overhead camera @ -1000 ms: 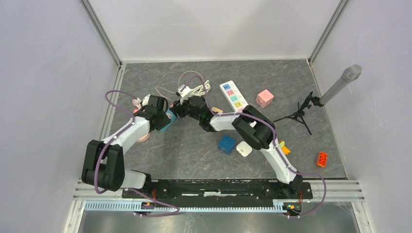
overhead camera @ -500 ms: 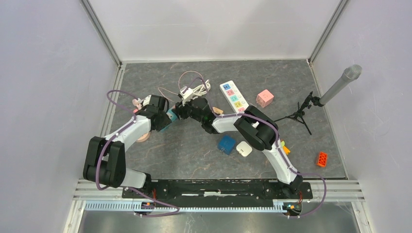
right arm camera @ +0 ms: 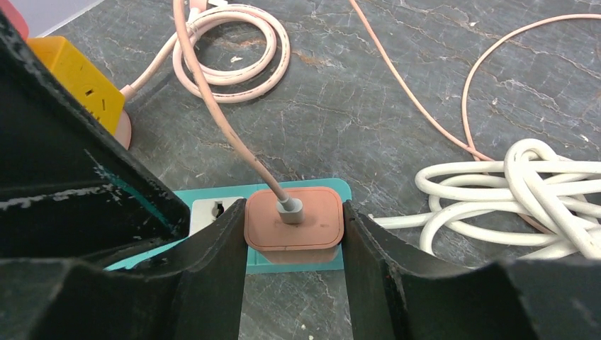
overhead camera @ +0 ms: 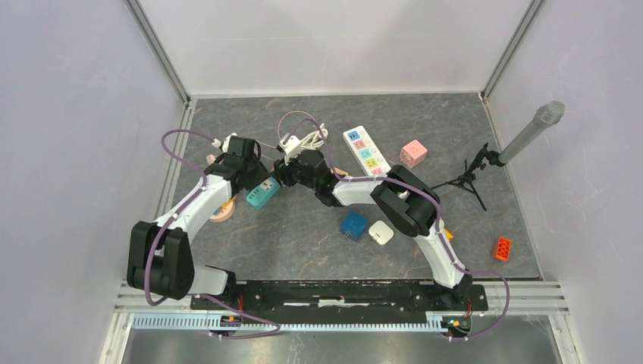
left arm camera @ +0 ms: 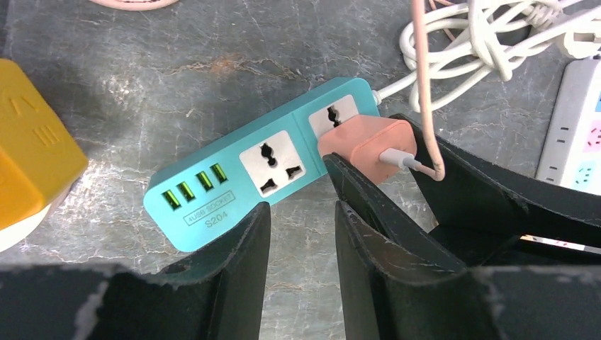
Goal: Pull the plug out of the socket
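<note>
On the grey marbled table [overhead camera: 303, 235], the right gripper [right arm camera: 294, 212] clamps the pink plug [right arm camera: 294, 228] between its jaws; the plug sits in the end socket of the teal power strip [left arm camera: 234, 177]. The left gripper [left arm camera: 301, 207], its jaws narrowly parted and empty, hovers with the strip just beyond its fingertips. A clean pull likely needs the strip pinned and the plug drawn straight out. A coiled white cord [right arm camera: 524, 191] crowds one side of the right jaws, while the space above looks free.
</note>
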You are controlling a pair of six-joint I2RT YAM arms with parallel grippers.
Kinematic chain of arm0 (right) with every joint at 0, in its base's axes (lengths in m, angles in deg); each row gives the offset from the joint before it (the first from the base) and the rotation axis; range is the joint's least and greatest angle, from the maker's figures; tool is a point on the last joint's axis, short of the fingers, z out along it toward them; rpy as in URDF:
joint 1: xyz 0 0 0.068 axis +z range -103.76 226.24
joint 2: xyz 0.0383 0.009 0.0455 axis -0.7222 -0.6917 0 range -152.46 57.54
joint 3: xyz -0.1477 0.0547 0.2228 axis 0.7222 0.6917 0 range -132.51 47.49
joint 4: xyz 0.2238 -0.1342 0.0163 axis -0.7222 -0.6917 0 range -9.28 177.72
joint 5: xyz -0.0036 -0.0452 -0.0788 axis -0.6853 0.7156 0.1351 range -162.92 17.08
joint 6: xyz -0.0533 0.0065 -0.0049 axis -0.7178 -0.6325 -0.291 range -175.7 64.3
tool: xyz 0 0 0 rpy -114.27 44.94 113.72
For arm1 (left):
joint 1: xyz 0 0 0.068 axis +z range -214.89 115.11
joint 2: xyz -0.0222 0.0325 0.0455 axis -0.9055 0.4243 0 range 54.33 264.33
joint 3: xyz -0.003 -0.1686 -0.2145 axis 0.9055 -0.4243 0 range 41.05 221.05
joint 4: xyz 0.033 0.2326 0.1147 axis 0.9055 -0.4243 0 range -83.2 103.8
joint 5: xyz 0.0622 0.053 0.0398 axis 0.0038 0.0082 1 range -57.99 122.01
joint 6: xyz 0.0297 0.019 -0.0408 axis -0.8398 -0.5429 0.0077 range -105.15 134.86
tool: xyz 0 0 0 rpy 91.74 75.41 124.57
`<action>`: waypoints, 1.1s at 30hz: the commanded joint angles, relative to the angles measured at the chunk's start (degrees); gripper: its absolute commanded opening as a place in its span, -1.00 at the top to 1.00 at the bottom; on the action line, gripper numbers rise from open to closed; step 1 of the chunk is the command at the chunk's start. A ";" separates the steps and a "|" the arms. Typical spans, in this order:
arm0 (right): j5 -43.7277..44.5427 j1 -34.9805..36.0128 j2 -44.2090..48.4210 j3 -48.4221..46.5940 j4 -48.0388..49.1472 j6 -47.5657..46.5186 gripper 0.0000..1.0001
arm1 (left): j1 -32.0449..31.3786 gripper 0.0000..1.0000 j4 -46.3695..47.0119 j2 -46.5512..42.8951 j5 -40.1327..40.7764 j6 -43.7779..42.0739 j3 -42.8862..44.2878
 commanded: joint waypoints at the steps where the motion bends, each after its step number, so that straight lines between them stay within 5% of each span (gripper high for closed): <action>1: 0.26 0.15 3.97 -1.60 -0.57 0.00 0.83 | 0.22 0.10 0.23 1.92 -1.53 -1.63 0.20; 23: -6.81 -1.32 8.79 1.16 4.71 4.89 1.00 | 0.22 0.17 0.08 6.06 2.80 1.59 -5.79; 26: -1.77 0.95 8.10 -0.37 0.48 -1.14 1.00 | 0.22 0.17 0.12 6.46 2.66 1.59 -5.80; 33: 3.64 -1.10 11.38 2.01 -1.49 0.94 1.00 | 0.22 0.18 0.12 5.13 1.42 1.26 -5.15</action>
